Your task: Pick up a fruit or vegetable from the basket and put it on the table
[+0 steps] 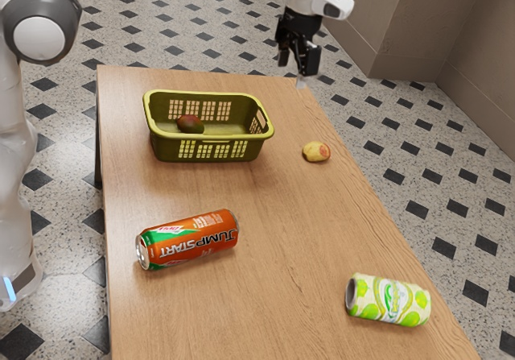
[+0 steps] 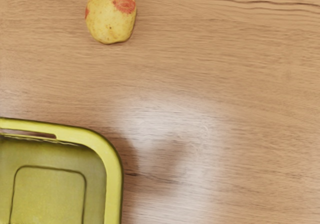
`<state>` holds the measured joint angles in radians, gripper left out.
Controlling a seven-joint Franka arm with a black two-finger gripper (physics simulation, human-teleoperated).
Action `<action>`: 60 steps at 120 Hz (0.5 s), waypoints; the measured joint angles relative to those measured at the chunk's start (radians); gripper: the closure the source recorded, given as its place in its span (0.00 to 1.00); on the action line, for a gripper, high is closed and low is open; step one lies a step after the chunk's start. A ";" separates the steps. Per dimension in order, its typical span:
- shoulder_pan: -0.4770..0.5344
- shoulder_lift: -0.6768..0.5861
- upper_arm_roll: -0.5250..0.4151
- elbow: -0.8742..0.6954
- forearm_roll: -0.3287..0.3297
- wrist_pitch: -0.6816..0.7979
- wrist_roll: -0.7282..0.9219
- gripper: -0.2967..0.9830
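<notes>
Tool (image 1: pixel 298 68), exterior view: upper frame, right of centre, raised; whether open or closed, cannot tell. Dark fruit (image 1: pixel 190 123): inside green basket (image 1: pixel 211 138), upper left. Yellow-red fruit (image 1: pixel 316 152): on counter (image 1: pixel 278 223), right of basket.
Wrist view: yellow-red fruit, apart from basket.
Step, judged: placing possibly complete; otherwise, next move is above yellow-red fruit, then down.

A red-blotched yellow fruit (image 1: pixel 315 152) lies near the basket (image 1: pixel 172 146).
</notes>
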<state>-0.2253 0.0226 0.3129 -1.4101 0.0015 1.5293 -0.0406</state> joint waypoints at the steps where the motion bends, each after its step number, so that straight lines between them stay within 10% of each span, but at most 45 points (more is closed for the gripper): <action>1: 0.001 0.000 0.000 0.000 0.000 0.000 0.000 0.23; 60: -0.002 -0.001 0.004 0.052 -0.001 -0.020 -0.030 0.23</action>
<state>-0.2272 0.0220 0.3165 -1.3583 0.0010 1.5092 -0.0707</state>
